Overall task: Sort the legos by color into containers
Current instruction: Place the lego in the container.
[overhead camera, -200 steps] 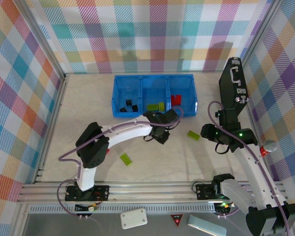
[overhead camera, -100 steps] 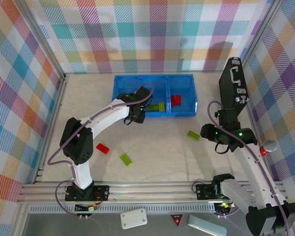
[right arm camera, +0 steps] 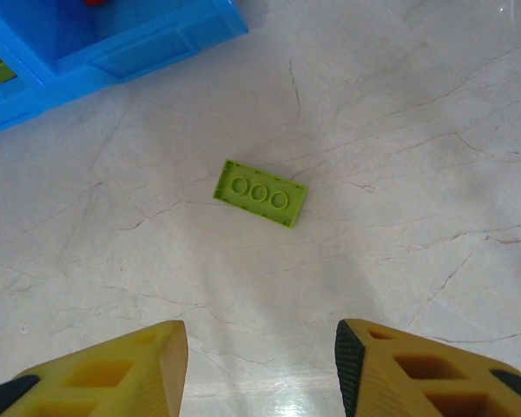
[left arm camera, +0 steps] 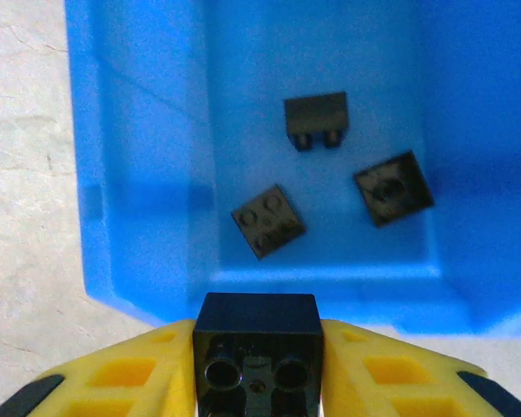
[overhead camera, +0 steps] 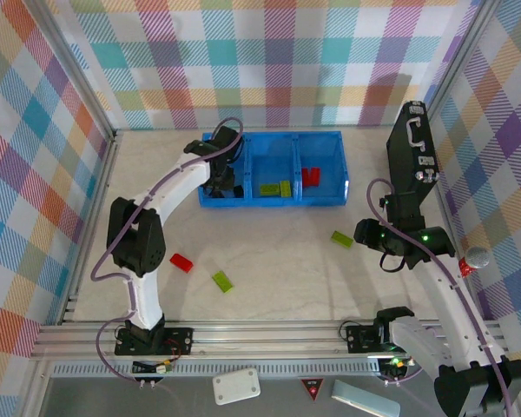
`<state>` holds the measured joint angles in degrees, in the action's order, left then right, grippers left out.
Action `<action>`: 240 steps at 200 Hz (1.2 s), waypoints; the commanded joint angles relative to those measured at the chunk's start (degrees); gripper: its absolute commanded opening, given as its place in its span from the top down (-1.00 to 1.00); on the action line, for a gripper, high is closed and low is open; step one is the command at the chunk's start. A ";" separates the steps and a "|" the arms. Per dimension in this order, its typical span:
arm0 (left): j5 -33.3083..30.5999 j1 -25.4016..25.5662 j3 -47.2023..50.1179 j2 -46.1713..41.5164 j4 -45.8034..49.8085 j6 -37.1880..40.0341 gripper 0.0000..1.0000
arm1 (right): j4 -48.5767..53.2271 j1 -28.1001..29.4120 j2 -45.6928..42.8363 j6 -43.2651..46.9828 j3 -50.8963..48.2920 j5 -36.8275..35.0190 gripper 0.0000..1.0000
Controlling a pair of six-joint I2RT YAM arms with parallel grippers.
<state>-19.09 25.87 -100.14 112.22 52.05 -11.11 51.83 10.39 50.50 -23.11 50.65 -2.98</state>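
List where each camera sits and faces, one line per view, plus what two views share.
Top external: above and behind, looking down on the table; left arm and right arm show.
Left wrist: faces down into the blue bin; left end effector grips a black brick.
Right wrist: faces down at a green brick; open right end effector shows.
Shared: top and right wrist see that brick.

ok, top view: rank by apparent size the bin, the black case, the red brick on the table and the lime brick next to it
1. bin, clearly largest.
2. black case, smaller than the bin, though it stands up toward the camera.
3. red brick and lime brick: tiny and about alike, so not ranked.
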 commanded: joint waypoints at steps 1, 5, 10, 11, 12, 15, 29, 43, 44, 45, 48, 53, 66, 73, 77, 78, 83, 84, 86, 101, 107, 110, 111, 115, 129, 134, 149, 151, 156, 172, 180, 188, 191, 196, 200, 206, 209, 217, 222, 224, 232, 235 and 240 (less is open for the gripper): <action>-2.66 -0.48 -4.02 3.54 0.73 0.39 0.23 | -1.04 -0.46 -0.85 0.62 -0.62 0.33 0.00; -2.89 -0.47 -4.62 4.17 0.81 0.39 0.23 | -1.03 -0.46 -0.85 0.66 -0.63 0.29 -0.01; -3.17 -0.51 -5.33 4.93 0.86 0.35 0.23 | -1.03 -0.46 -0.93 0.65 -0.57 0.33 0.00; -3.25 -0.53 -5.37 5.11 0.86 0.33 0.23 | -1.03 -0.46 -0.93 0.67 -0.56 0.34 -0.01; -3.28 -0.54 -5.57 5.28 0.86 0.31 0.23 | -1.03 -0.46 -0.93 0.64 -0.60 0.30 0.00; -3.39 -0.55 -5.87 5.71 0.89 0.31 0.23 | -0.99 -0.46 -0.94 0.63 -0.64 0.30 0.00; -4.28 -0.60 -7.28 7.67 0.77 -0.17 0.23 | -0.95 -0.46 -1.05 0.67 -0.64 0.38 0.00; -4.91 -0.64 -8.43 9.39 0.79 -0.53 0.23 | -0.93 -0.42 -1.03 0.62 -0.59 0.57 0.00; -4.99 -0.69 -8.46 9.49 0.82 -0.55 0.23 | -0.90 -0.44 -1.02 0.62 -0.62 0.59 0.00; -5.08 -0.67 -8.52 9.63 0.88 -0.61 0.23 | -0.92 -0.45 -1.06 0.62 -0.59 0.56 -0.01; -5.33 -0.69 -8.63 10.01 0.88 -0.77 0.22 | -0.94 -0.46 -1.14 0.61 -0.61 0.59 -0.01; -5.70 -0.65 -8.91 10.56 0.78 -0.94 0.22 | -0.94 -0.45 -1.09 0.67 -0.62 0.74 0.00; -6.20 -0.80 -9.06 11.63 0.53 -1.70 0.22 | -0.90 -0.44 -1.02 0.73 -0.57 0.94 -0.01; -6.31 -0.73 -8.94 12.21 0.34 -2.12 0.22 | -0.86 -0.45 -1.07 0.77 -0.50 1.07 0.00; -6.31 -0.76 -8.97 12.58 0.33 -2.35 0.22 | -0.86 -0.46 -1.07 0.74 -0.53 1.12 -0.01; -6.31 -0.74 -8.95 12.67 0.33 -2.43 0.22 | -0.86 -0.46 -1.04 0.77 -0.50 1.13 -0.01; -6.39 -0.76 -8.99 12.98 0.25 -2.64 0.22 | -0.75 -0.45 -1.06 0.79 -0.49 1.20 -0.01; -6.39 -0.75 -9.01 13.09 0.25 -2.71 0.22 | -0.76 -0.46 -1.08 0.79 -0.52 1.21 -0.01; -6.46 -0.74 -9.00 13.21 0.18 -2.80 0.22 | -0.77 -0.39 -1.17 0.79 -0.55 1.22 -0.01; -6.73 -0.77 -8.85 14.25 -0.02 -3.42 0.21 | -0.85 -0.44 -1.21 0.79 -0.54 1.39 -0.01; -6.81 -0.74 -8.73 14.54 -0.15 -3.43 0.20 | -0.86 -0.44 -1.21 0.93 -0.51 1.39 -0.01; -6.91 -0.73 -8.68 14.71 -0.23 -3.47 0.20 | -0.86 -0.39 -1.17 0.91 -0.51 1.48 -0.01; -6.96 -0.73 -8.63 14.79 -0.26 -3.47 0.20 | -0.86 -0.43 -1.18 0.94 -0.53 1.44 -0.01; -7.15 -0.79 -8.60 15.06 -0.33 -3.46 0.19 | -0.86 -0.38 -1.11 0.90 -0.53 1.56 -0.01; -8.16 -0.74 -8.49 15.77 -0.46 -3.55 0.18 | -0.88 -0.41 -1.17 1.03 -0.53 2.14 -0.01; -8.51 -0.73 -8.29 15.98 -0.58 -3.55 0.17 | -0.86 -0.42 -1.06 1.02 -0.54 2.32 -0.01; -9.27 -0.73 -8.15 16.42 -0.81 -3.65 0.15 | -0.85 -0.37 -1.10 1.07 -0.52 2.48 -0.01; -9.31 -0.73 -8.10 16.51 -0.86 -3.65 0.15 | -0.79 -0.37 -1.13 1.06 -0.55 2.53 -0.01; -9.23 -0.77 -8.04 16.59 -1.02 -3.72 0.15 | -0.80 -0.37 -1.13 1.12 -0.53 2.54 -0.01; -8.83 -0.73 -7.99 16.64 -1.13 -3.87 0.14 | -0.86 -0.37 -1.03 1.12 -0.54 2.63 -0.01; -8.48 -0.73 -7.89 16.47 -1.25 -4.00 0.13 | -0.86 -0.42 -1.05 1.14 -0.53 2.61 -0.01; -8.25 -0.73 -7.88 16.15 -1.25 -4.00 0.13 | -0.95 -0.37 -1.06 1.13 -0.60 2.59 -0.01; -8.11 -0.73 -7.81 16.04 -1.32 -4.02 0.13 | -0.95 -0.37 -1.07 1.08 -0.55 2.70 -0.01; -8.09 -0.73 -7.66 15.73 -1.43 -4.08 0.13 | -0.99 -0.37 -0.99 1.13 -0.57 2.72 -0.01; -8.07 -0.73 -7.55 15.44 -1.50 -4.08 0.13 | -1.03 -0.37 -0.94 1.14 -0.62 2.76 -0.01; -7.92 -0.73 -7.40 14.97 -1.59 -4.01 0.13 | -1.10 -0.37 -0.94 1.17 -0.64 2.85 -0.01; -7.78 -0.75 -7.29 14.75 -1.62 -3.99 0.13 | -1.12 -0.37 -0.94 1.18 -0.59 2.87 -0.01; -7.42 -0.75 -7.10 13.99 -1.69 -3.92 0.13 | -1.21 -0.37 -0.90 1.29 -0.66 2.98 -0.01; -7.09 -0.73 -6.95 13.63 -1.69 -3.98 0.13 | -1.29 -0.37 -0.93 1.25 -0.73 3.11 -0.01; -6.97 -0.73 -6.92 13.46 -1.69 -4.00 0.13 | -1.36 -0.37 -0.89 1.23 -0.73 3.21 -0.01; -6.22 -0.75 -6.67 12.60 -1.82 -3.95 0.14 | -1.52 -0.37 -0.77 1.45 -0.82 3.70 -0.01; -5.96 -0.73 -6.50 12.22 -1.80 -3.97 0.14 | -1.60 -0.37 -0.80 1.42 -0.82 3.95 -0.01; -5.60 -0.74 -6.21 11.60 -1.86 -4.00 0.14 | -1.71 -0.37 -0.75 1.56 -0.75 4.26 -0.01</action>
<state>-26.09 25.56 -107.39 128.18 50.65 -14.17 51.81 10.39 50.06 -23.07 50.54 -0.73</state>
